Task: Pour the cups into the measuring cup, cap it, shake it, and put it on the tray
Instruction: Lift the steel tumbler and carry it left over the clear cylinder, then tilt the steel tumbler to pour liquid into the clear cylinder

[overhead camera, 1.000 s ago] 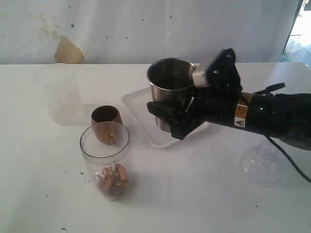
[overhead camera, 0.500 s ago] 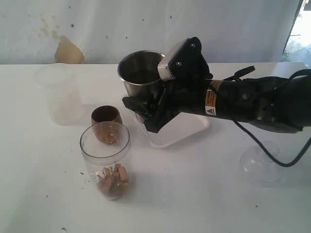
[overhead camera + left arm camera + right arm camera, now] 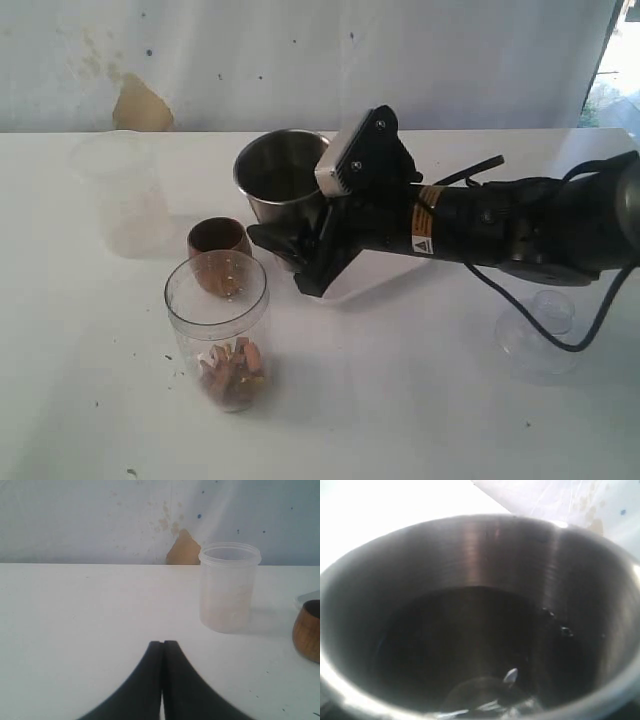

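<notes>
My right gripper (image 3: pixel 290 250) is shut on the brushed-steel tumbler (image 3: pixel 281 178) and holds it upright above the table, just right of the brown wooden cup (image 3: pixel 218 240). The right wrist view is filled with the steel tumbler's inside (image 3: pixel 480 570), which has dark contents at its bottom. The clear measuring cup (image 3: pixel 218 330) stands in front of the wooden cup with tan pieces in its base. My right arm covers most of the white tray; its corner (image 3: pixel 306 599) shows in the left wrist view beside the wooden cup (image 3: pixel 307 630). My left gripper (image 3: pixel 163 642) is shut on nothing, well above bare table.
A frosted translucent beaker (image 3: pixel 125 195) stands at the back left, and the left wrist view also shows this beaker (image 3: pixel 229 586). A clear domed lid (image 3: pixel 540 335) lies on the table at the right, under the right arm's cable. A wall closes the far side.
My right gripper has carried the steel tumbler leftward from over the tray toward the wooden cup and the measuring cup, dropping slightly in the last half second.
</notes>
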Tool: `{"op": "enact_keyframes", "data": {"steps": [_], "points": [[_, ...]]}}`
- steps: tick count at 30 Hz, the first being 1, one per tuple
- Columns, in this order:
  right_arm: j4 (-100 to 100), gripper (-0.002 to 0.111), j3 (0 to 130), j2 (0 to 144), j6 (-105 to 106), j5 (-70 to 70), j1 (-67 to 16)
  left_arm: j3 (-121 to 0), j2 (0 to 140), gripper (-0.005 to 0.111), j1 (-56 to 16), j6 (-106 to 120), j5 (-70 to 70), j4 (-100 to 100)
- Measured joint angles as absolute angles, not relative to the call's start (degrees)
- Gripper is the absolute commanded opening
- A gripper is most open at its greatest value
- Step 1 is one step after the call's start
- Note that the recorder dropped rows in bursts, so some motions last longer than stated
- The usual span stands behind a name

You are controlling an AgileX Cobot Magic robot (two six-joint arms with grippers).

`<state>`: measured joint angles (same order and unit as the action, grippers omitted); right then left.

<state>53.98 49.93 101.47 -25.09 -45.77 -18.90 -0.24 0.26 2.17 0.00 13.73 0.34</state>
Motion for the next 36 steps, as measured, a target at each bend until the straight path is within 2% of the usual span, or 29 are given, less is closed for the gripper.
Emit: {"op": "enact_keyframes", "data": {"steps": [36], "points": [[54.03, 0.0, 53.5, 104.85, -10.89, -47.22, -21.23, -0.24, 0.26, 0.0, 2.17, 0.0, 13.73, 0.34]]}}
